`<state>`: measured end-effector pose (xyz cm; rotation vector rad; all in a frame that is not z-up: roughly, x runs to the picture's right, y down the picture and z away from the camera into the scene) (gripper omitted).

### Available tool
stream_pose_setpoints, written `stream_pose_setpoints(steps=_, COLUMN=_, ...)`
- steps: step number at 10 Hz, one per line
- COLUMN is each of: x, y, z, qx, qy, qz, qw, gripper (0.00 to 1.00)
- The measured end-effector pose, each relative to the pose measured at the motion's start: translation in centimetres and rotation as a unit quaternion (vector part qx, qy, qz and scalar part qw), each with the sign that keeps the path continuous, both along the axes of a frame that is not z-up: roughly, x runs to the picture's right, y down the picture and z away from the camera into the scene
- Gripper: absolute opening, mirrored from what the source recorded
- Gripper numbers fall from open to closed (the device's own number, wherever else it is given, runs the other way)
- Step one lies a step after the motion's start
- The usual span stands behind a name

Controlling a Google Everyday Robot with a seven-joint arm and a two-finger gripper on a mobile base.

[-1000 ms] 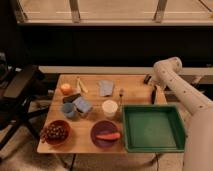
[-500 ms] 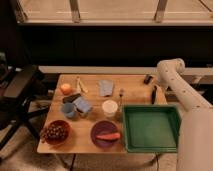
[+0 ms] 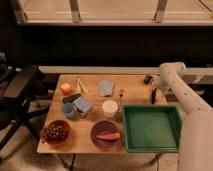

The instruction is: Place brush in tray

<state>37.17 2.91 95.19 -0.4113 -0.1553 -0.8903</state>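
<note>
Heads up, nothing's been picked up yet. The brush (image 3: 153, 95) is lying flat on the table (image 3: 135, 87) way over on the right, just behind the middle of the tray's far edge and close to the table's right edge. The gripper (image 3: 148, 78) sits at the back right corner of the table, just behind the brush. It looks open, with nothing in it as far as I can tell.

Stuff that could bite you from here:

- That handle is thin and lies flat on the wood. Come down a bit off-centre and I'd bet one finger just nudges it sideways instead of pinching it, and with the edge that close, it could roll right off the table.
- Grab it near one end and it'll probably droop or swing, then catch the tray's raised rim on the way in.
- The fork (image 3: 120, 92) sits well to the left of the brush, so I doubt you'd mix them up, but it's the same skinny shape. Aim for the dark one.
- The tray is right next to the brush, so a low carry could shove the tray.
</note>
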Motion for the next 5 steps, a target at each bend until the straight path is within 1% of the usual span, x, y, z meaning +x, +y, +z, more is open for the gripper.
stream_pose_setpoints(steps=2, x=0.4, y=0.9, z=0.4, qx=0.027, qy=0.009, qz=-0.003, qw=0.9996, gripper=0.63)
stream_pose_setpoints(steps=3, x=0.5, y=1.0, z=0.7, qx=0.035, qy=0.011, qz=-0.005, qw=0.9993, gripper=0.63)
stream_pose_setpoints(steps=5, x=0.2, y=1.5, z=1.6, qx=0.038, qy=0.01, qz=-0.002, qw=0.9992, gripper=0.63)
